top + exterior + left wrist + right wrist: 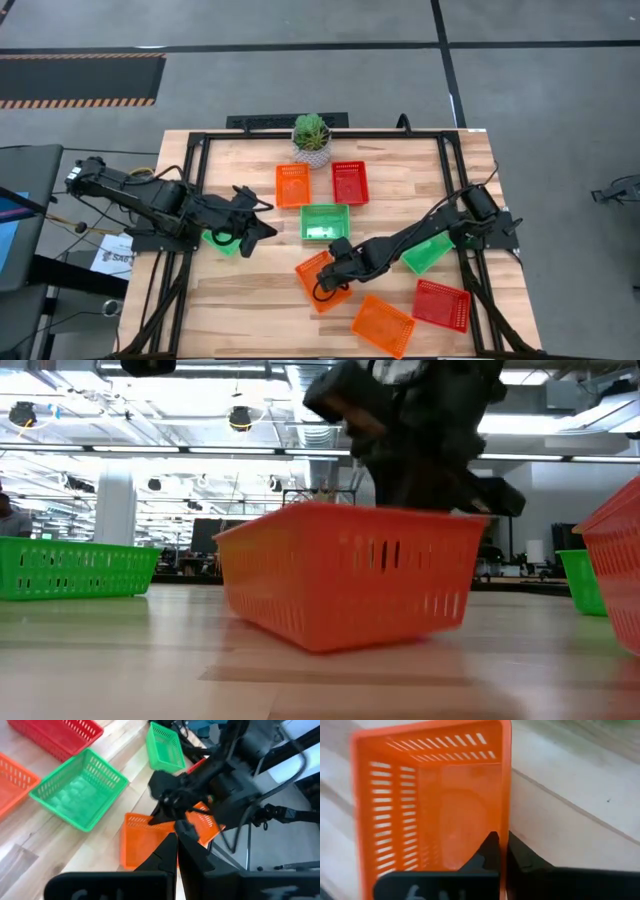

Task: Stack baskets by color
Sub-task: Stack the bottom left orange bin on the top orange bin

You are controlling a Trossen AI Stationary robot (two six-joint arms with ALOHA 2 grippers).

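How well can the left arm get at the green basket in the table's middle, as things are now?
Probably yes. The green basket lies just beyond the left gripper, which is shut, with bare table between. The right gripper, shut on an orange basket, is nearer the front edge, out of that path.

Pale striped wood surface (250,300) carries perforated baskets: orange baskets (292,185) at twelve, centre and six o'clock; red baskets (350,182) at twelve and five; green baskets (325,221) at centre, three and nine. A green plant (311,130) stands in a white patterned pot (316,155).
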